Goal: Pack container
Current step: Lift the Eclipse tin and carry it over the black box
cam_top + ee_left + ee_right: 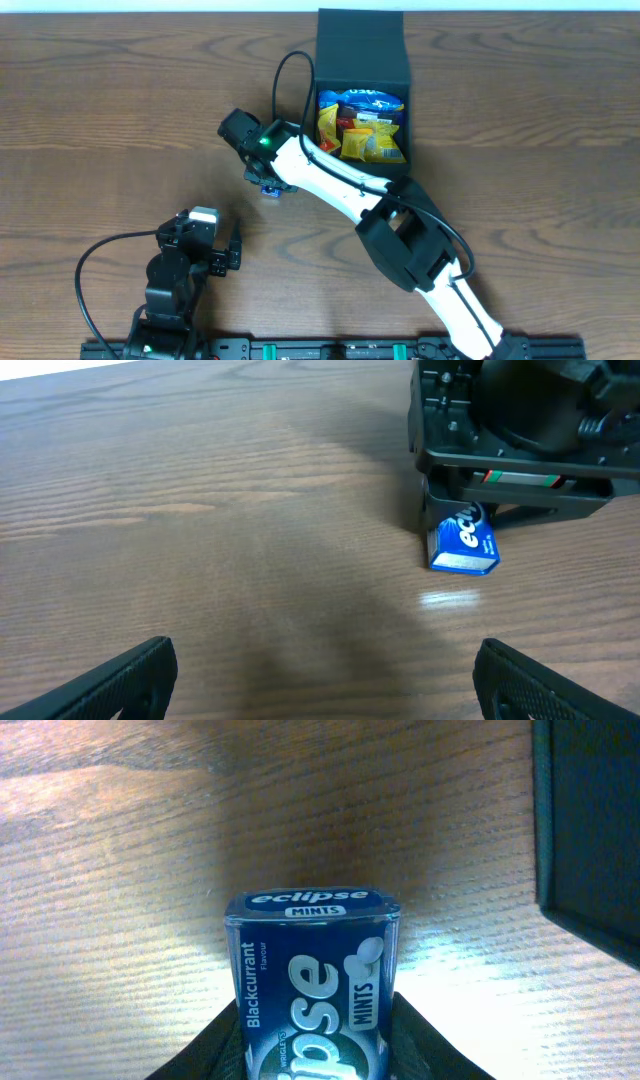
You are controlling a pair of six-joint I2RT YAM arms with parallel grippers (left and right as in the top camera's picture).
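At 12 o'clock: container (362, 48) stood matte-dark, flap raised, snack-filled | right gripper (267, 184) straddled mint tin (315, 975) | left gripper (320, 675) gaped

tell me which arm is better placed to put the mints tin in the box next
Right. The right claw straddles the blue mints tin, which stands close beside the container; the left claw hangs open and empty, farther off.
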